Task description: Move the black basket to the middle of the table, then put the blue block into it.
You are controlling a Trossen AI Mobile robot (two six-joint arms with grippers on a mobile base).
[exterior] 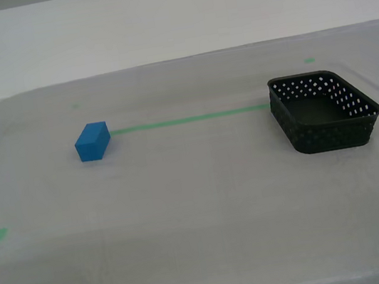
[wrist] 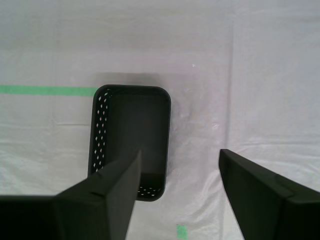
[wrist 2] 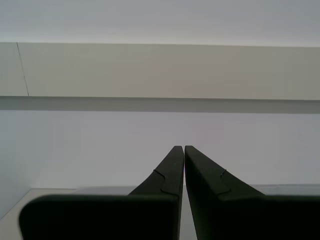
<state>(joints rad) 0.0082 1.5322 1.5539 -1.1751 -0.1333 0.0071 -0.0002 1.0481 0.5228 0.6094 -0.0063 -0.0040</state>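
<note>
In the exterior view, the black basket (exterior: 325,111) sits empty toward the exterior view's right of the white tabletop (exterior: 201,212), at the end of a green tape line (exterior: 189,119). The blue block (exterior: 93,141) rests at the line's other end, well apart.

In the second wrist view, my second hand (wrist 2: 180,148) is pressed together, pointing at a pale wall (wrist 2: 160,70).

In the first wrist view, my first hand (wrist: 180,155) hangs spread wide above the basket (wrist: 130,135), gripping nothing.

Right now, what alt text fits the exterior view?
A black basket sits empty at the exterior view's right on a white table. A blue block rests at the left, at the other end of a green tape line. No arm shows.
</note>
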